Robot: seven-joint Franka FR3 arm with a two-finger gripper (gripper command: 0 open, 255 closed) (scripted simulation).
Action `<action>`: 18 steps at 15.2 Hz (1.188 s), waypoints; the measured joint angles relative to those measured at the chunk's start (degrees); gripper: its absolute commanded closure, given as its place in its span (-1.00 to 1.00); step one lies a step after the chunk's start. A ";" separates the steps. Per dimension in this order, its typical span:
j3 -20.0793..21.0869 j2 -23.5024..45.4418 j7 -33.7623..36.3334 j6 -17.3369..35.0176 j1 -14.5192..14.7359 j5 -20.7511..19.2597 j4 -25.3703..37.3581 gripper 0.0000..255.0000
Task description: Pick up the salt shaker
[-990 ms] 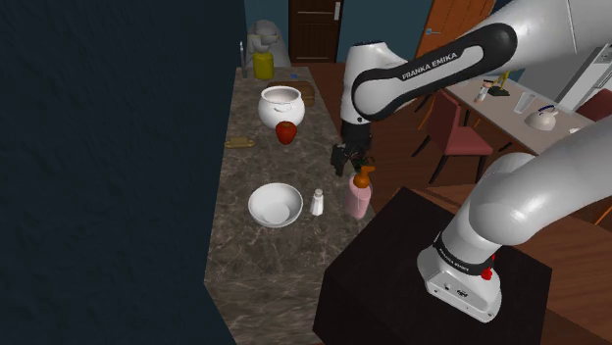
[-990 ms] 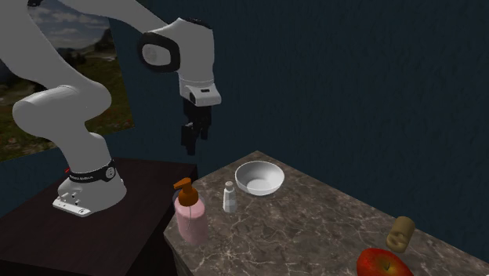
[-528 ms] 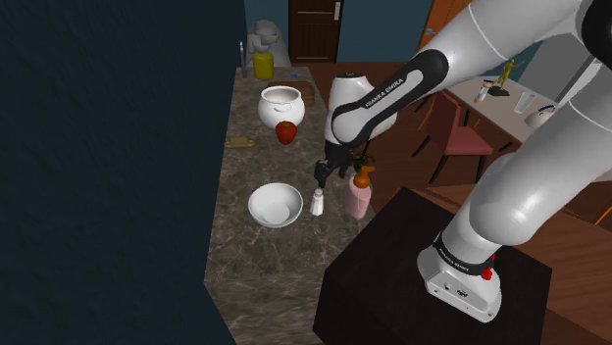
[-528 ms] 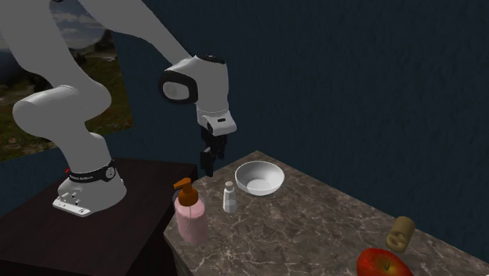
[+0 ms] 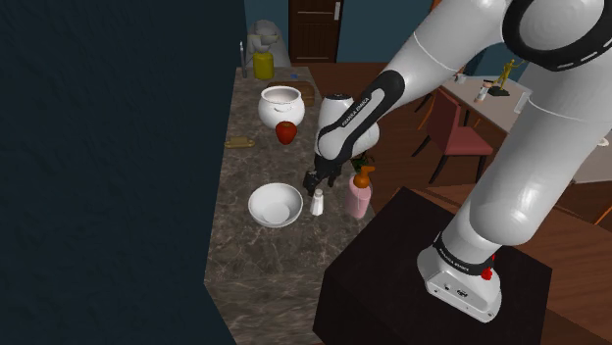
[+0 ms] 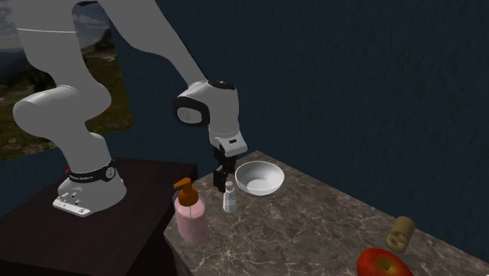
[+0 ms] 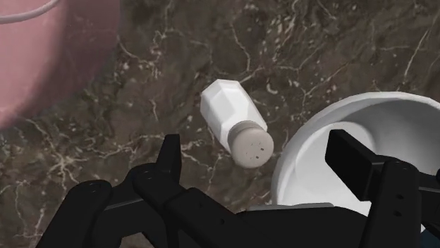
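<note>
The salt shaker point(image 5: 318, 203) is a small white bottle with a grey perforated cap, upright on the dark marbled counter point(image 5: 257, 265) between a white bowl point(image 5: 275, 206) and a pink soap dispenser point(image 5: 358, 193). My black gripper point(image 5: 314, 182) hangs just above it, open. In the second exterior view the gripper point(image 6: 222, 176) hovers right over the shaker point(image 6: 229, 197). Through the wrist view the shaker point(image 7: 234, 131) stands between my spread fingers point(image 7: 170, 156), untouched, with the bowl point(image 7: 331, 151) beside one finger and the pink dispenser point(image 7: 49, 49) on the other side.
A red apple point(image 5: 285, 132) and a white pot point(image 5: 280, 104) sit farther back on the counter, with a yellow container point(image 5: 263, 65) beyond. A tan object point(image 6: 400, 233) lies near the apple point(image 6: 382, 263). The black stand point(image 5: 432, 284) adjoins the counter's edge.
The arm has swung down and toward the bowl, lowering the open gripper from above the soap dispenser to just over the salt shaker. The objects on the counter have not moved.
</note>
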 measured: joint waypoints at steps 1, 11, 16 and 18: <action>0.04 1.05 -0.20 0.97 0.00 0.17 0.09 -1.00; 0.21 4.22 -0.95 4.06 -0.06 0.82 0.32 1.00; 0.16 3.72 -0.82 3.53 -0.05 0.70 0.29 1.00; 0.10 2.46 -0.43 2.27 0.03 0.41 0.27 1.00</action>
